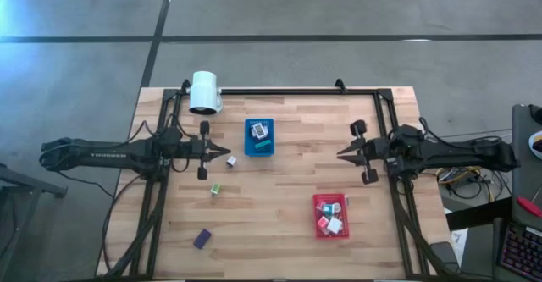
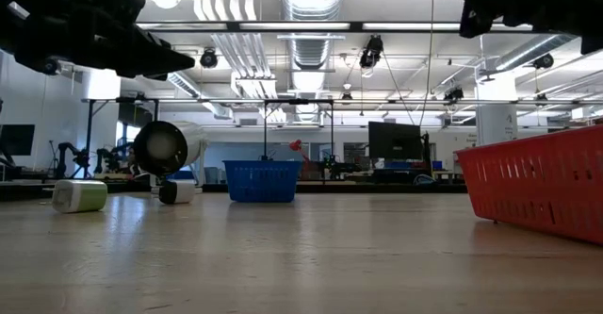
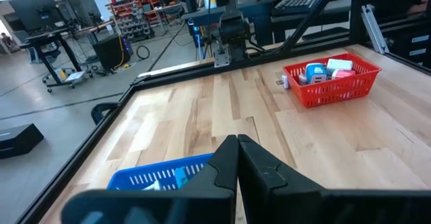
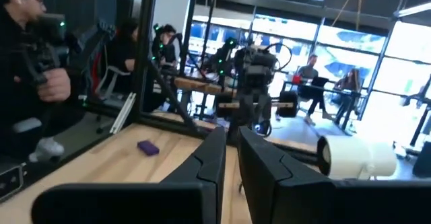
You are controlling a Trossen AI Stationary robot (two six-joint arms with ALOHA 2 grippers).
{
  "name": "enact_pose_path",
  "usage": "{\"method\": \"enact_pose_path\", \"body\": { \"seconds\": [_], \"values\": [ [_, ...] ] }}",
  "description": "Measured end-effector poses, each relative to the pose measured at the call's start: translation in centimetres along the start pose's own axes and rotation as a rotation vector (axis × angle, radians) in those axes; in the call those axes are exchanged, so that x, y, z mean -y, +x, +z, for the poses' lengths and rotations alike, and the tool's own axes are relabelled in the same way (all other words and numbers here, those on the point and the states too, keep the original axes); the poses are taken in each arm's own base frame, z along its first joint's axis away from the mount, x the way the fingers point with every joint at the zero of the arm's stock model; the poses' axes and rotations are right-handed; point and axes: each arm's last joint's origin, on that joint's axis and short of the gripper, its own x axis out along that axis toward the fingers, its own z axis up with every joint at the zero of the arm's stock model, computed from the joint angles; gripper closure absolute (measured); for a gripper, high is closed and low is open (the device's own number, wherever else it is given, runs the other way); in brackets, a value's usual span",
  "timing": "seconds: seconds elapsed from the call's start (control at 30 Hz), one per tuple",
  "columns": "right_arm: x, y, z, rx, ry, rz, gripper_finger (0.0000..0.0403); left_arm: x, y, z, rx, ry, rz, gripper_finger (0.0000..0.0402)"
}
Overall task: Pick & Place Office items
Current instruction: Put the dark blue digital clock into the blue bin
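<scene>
Purple block (image 1: 201,238) long axis diagonal, near table's front-left corner

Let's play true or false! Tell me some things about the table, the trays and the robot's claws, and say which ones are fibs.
1. The blue tray sits nearer the white roll than the red tray does. True.
2. The red tray is empty. False: several small items lie in it.
3. A purple block lies loose on the table. True.
4. The left gripper holds a block. False: it is shut on nothing.
5. The right gripper reaches into the red tray. False: it hangs clear of it, holding nothing.
</scene>
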Motion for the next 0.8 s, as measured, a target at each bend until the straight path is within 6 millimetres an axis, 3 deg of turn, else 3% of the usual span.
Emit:
{"method": "enact_pose_path", "body": {
  "seconds": [0.53,0.8],
  "values": [
    [-0.5,-1.9,-0.2,0.109,0.060,-0.046,0.0369,0.0,0.0,0.0,-0.003,0.004,-0.001,0.0390],
    [-0.2,-2.8,-1.4,0.097,0.050,-0.126,0.0369,0.0,0.0,-0.1,-0.007,-0.009,-0.002,0.0390]
  ]
}}
